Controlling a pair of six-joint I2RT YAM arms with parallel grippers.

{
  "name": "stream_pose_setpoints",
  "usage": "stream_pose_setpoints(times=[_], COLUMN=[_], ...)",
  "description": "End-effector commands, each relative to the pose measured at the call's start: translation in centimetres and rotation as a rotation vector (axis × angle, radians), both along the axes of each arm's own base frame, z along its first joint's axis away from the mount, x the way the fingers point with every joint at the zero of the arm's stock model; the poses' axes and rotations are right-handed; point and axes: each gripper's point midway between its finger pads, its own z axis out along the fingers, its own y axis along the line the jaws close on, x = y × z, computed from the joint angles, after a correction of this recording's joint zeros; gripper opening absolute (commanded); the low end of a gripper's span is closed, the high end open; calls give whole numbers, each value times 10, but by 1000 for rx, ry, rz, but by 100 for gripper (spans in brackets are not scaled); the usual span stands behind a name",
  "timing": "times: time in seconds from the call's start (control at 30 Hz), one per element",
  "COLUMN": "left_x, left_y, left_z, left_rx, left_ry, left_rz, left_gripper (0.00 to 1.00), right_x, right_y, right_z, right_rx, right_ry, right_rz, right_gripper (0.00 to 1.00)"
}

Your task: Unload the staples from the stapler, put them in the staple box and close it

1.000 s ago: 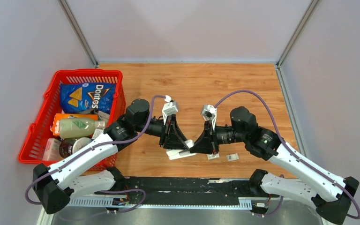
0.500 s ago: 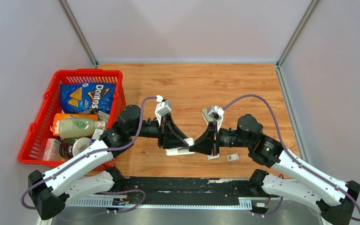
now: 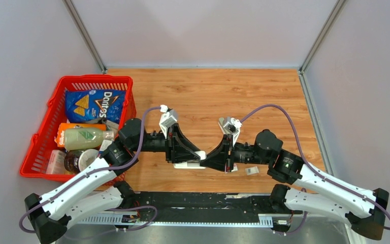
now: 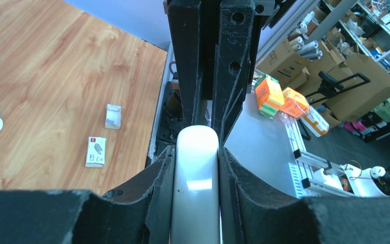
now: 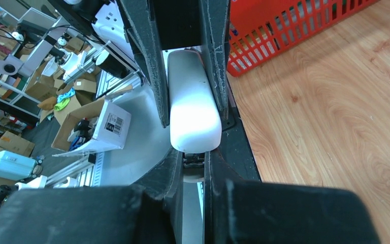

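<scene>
Left gripper (image 4: pixel 197 158) and right gripper (image 5: pixel 192 160) both clamp the stapler (image 5: pixel 193 101); staples (none in sight) are likely light and brittle, so pinch their sides.

- Table (image 3: pixel 208 91): from 10 to 2 o'clock, bare wood, open to passage.
- Red basket (image 3: pixel 95 78), 9 o'clock: packed full, its wall shuts off the left edge.
- Left gripper (image 3: pixel 195 158) and right gripper (image 3: pixel 209 161), 6 o'clock: both clamped on a white stapler (image 3: pixel 185 164), barring the near middle.
- Small box (image 3: pixel 252 171), 5 o'clock: flat on the wood, just beside the right arm.
</scene>
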Motion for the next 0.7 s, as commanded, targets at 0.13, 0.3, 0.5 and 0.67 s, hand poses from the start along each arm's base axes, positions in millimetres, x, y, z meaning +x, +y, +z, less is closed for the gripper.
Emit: stream_pose_setpoints(times=[0.13,0.3,0.5,0.67], left_x=[69,70,61,61], left_y=[12,13,3,7], left_z=[68,69,66,63], left_rx=[-226,-237,-200,-191], left_ry=[-187,-186,-189,-194], left_rz=[392,405,315,326], left_gripper=[0,0,0,0], right_x=[-55,-61,-59,-56], right_y=[9,13,10,5], right_z=[-31,-32,-29,-21], right_rx=[-54,-39,-61,-59], right_ry=[112,115,96,71], right_rz=[223,238,222,192], right_gripper=[0,0,0,0])
